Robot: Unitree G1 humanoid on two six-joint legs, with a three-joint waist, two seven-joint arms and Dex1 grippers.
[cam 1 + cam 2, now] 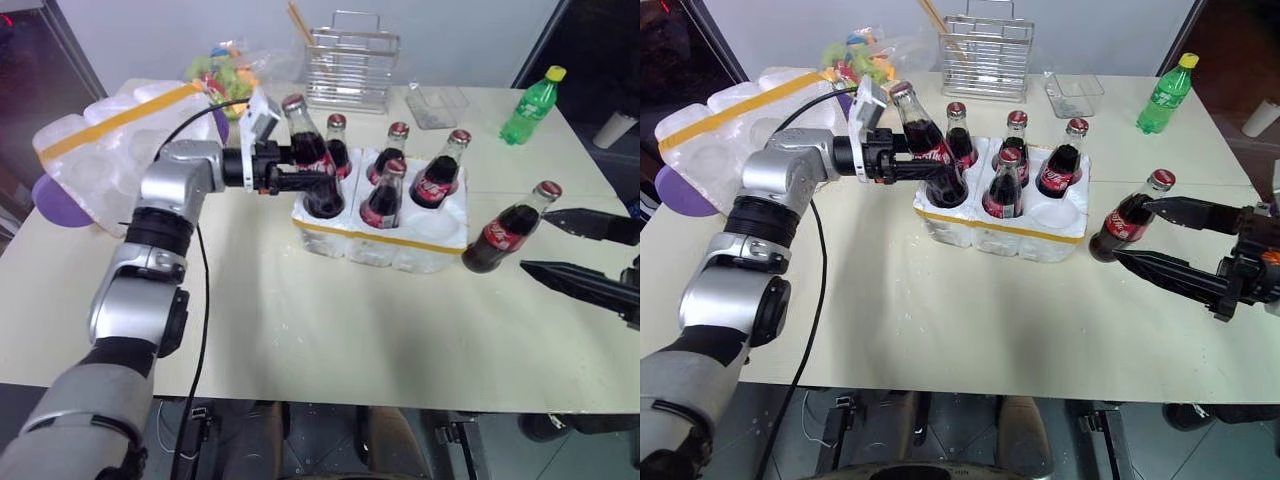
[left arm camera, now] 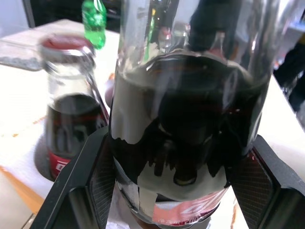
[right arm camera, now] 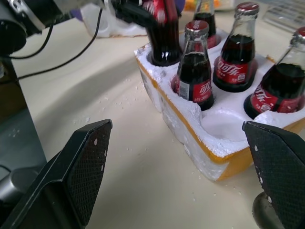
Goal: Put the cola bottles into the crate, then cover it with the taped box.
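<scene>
The white foam crate (image 1: 372, 245), banded with yellow tape, stands mid-table. Several cola bottles (image 1: 439, 170) with red caps stand in its wells. My left gripper (image 1: 303, 178) is shut on one more cola bottle (image 1: 308, 150), which is tilted with its base in the crate's near-left well. The near-right well (image 3: 224, 125) is empty. Another cola bottle (image 1: 508, 232) stands on the table right of the crate. My right gripper (image 1: 536, 240) is open beside it; I cannot tell whether it touches. The taped box (image 1: 100, 150) lies at the far left.
A green plastic bottle (image 1: 530, 105) stands at the back right near a white cup (image 1: 612, 128). A wire rack (image 1: 350, 65), a clear tray (image 1: 435, 105) and a bag of coloured items (image 1: 225, 70) line the back edge. A purple thing (image 1: 50, 200) lies under the taped box.
</scene>
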